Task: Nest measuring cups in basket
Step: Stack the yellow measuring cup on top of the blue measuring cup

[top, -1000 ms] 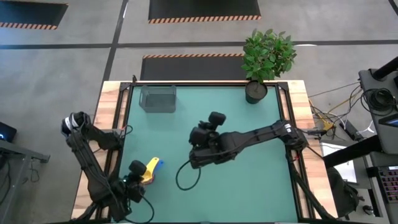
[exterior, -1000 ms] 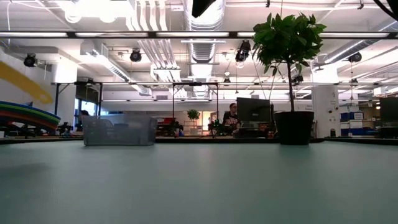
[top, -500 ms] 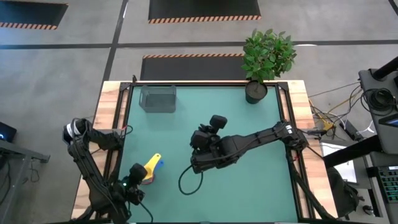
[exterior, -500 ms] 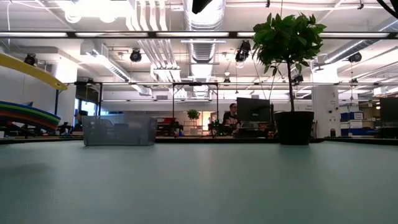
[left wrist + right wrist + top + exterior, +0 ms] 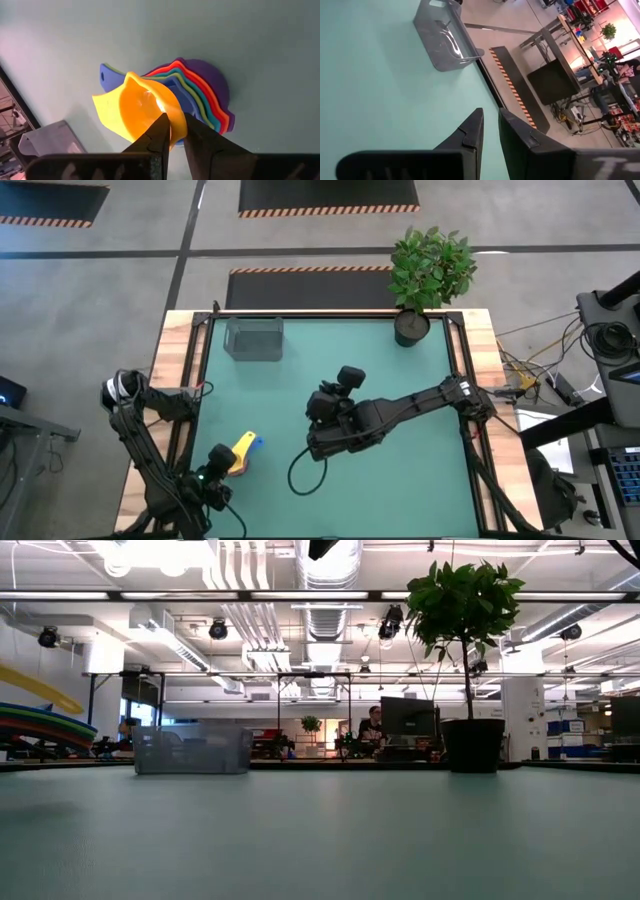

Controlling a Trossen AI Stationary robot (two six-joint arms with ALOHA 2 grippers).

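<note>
The nested measuring cups (image 5: 200, 95) lie on the green table near its left front, purple outermost. The yellow cup (image 5: 135, 107) sits tilted on top of them. It also shows in the high view, where the yellow cup (image 5: 243, 448) is beside the blue handle (image 5: 257, 444). My left gripper (image 5: 175, 125) is shut on the yellow cup. The grey see-through basket (image 5: 254, 338) stands at the far left with nothing in it. My right gripper (image 5: 491, 125) hangs shut above the table's middle, pointing toward the basket (image 5: 447, 37) and holding nothing. My left gripper pinches the yellow cup's wall at its rim (image 5: 176, 116), on the side toward the gripper. One finger (image 5: 159, 134) is inside the bowl and the other is outside. The fingers slant down from the table's near left. The cup sits tilted in the stack below it.
A black pot with a green plant (image 5: 428, 275) stands at the table's far right corner. My right arm (image 5: 400, 408) reaches across the middle of the table, and a black cable loops under it (image 5: 300, 470). A wide stretch of green table lies between the cups and the basket.
My left gripper has moved a little toward the table's near edge and downward, with the yellow cup in it. In the low view the yellow cup first tipped higher, then came down closer to the coloured stack. The stack itself stayed put.
</note>
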